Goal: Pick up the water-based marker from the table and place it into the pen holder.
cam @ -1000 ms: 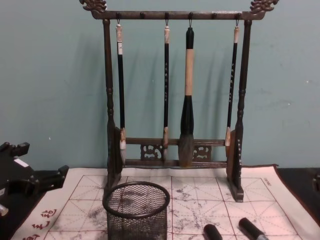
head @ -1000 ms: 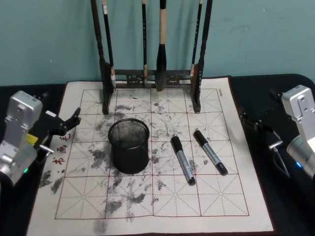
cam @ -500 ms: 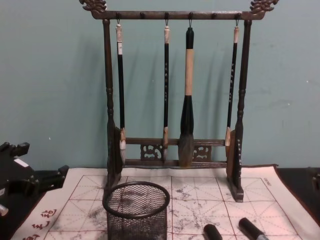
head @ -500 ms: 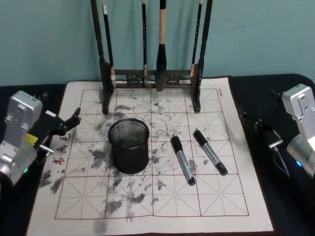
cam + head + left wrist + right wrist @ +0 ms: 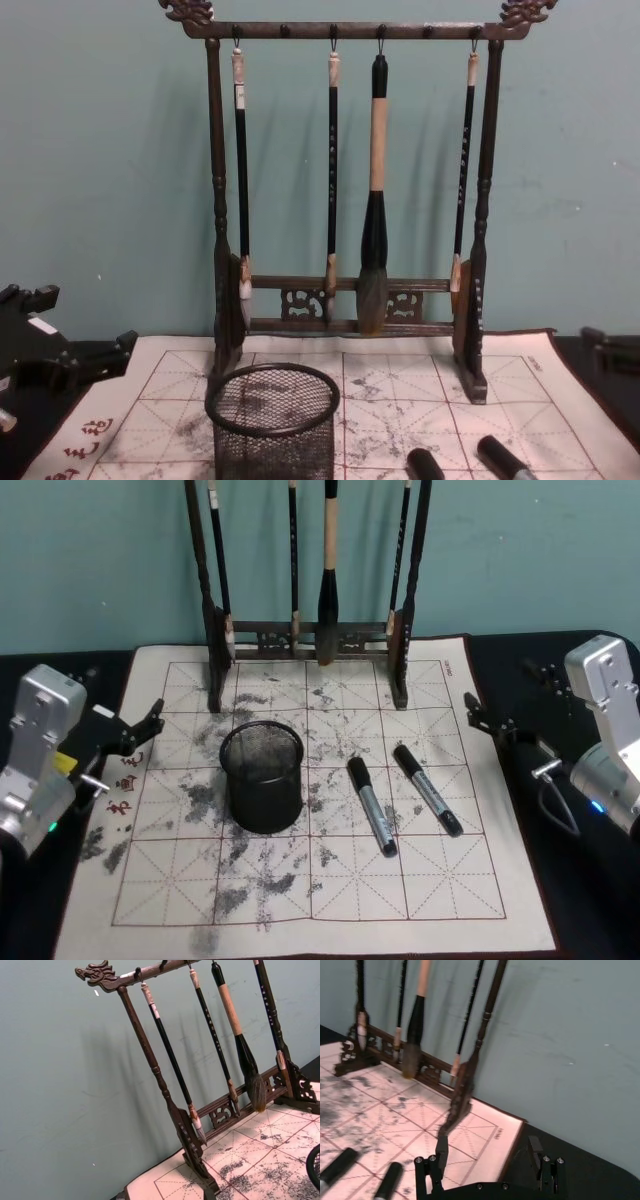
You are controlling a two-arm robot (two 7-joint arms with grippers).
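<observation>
Markers (image 5: 371,805) lie at the holder's (image 5: 262,780) 3 o'clock on an ink-stained grid mat (image 5: 420,880), teal wall (image 5: 520,550) behind. Left gripper (image 5: 148,732) and right gripper (image 5: 488,1145) gape wide, empty.

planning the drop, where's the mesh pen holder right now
In the head view the pen holder stands upright on the ink-stained mat, left of centre, in front of the brush rack, with the nearer marker lying to its right.

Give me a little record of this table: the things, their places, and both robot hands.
Mat: ink-stained gridded white mat
Holder: black wire-mesh cylindrical pen holder, upright, left of centre
Markers: two black-capped grey markers lying right of it
Rack: dark wooden brush rack behind, four brushes hanging
Left gripper: open, mat's left edge
Right gripper: open, mat's right edge
</observation>
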